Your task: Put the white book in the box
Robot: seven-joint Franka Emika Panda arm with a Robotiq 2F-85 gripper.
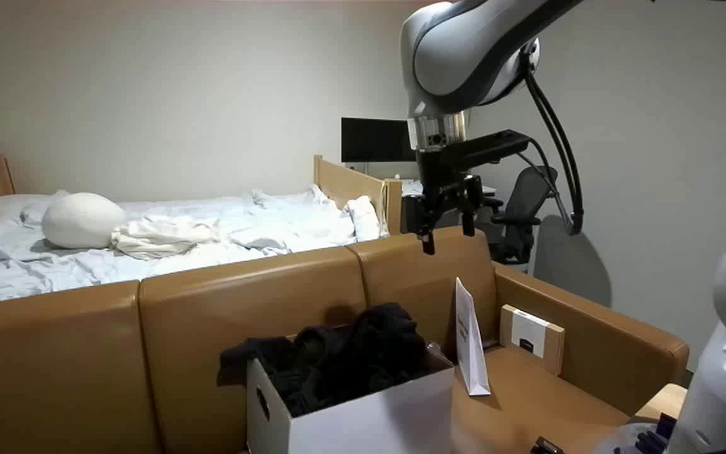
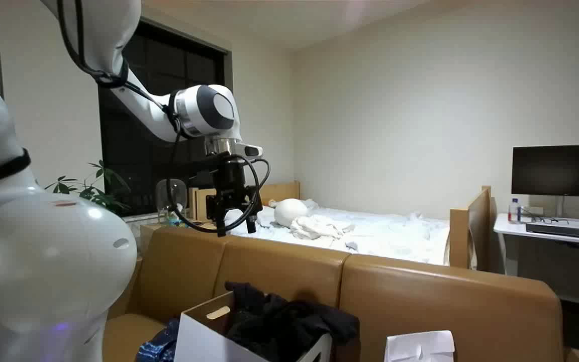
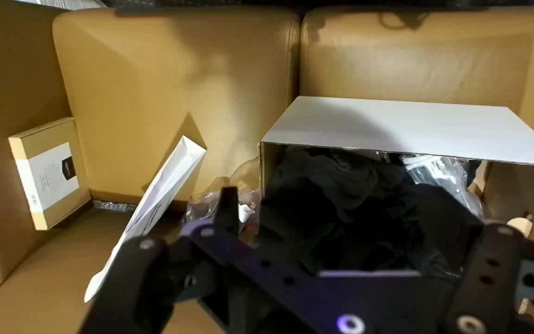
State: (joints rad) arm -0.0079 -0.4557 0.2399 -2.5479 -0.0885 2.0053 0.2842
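Note:
The white book [image 1: 470,347] stands on edge on the sofa seat, tilted against the backrest; small black lettering shows on its face. It also shows in an exterior view [image 2: 419,347], cut off by the lower edge, and at left in the wrist view [image 3: 159,199]. The white box [image 1: 369,416] stands beside it on the seat, open at the top and filled with black cloth; it shows also in an exterior view [image 2: 201,342] and the wrist view [image 3: 410,125]. My gripper [image 1: 447,236] hangs well above both, fingers apart, holding nothing; it also shows in an exterior view [image 2: 236,227].
A brown cardboard box with a white label [image 3: 49,174] leans on the sofa armrest [image 1: 596,309]. Black cloth [image 1: 350,353] bulges over the box rim. Clear plastic wrap [image 3: 202,206] lies between book and box. A dark blue cloth [image 2: 159,344] lies by the box. The sofa backrest [image 1: 249,302] rises behind.

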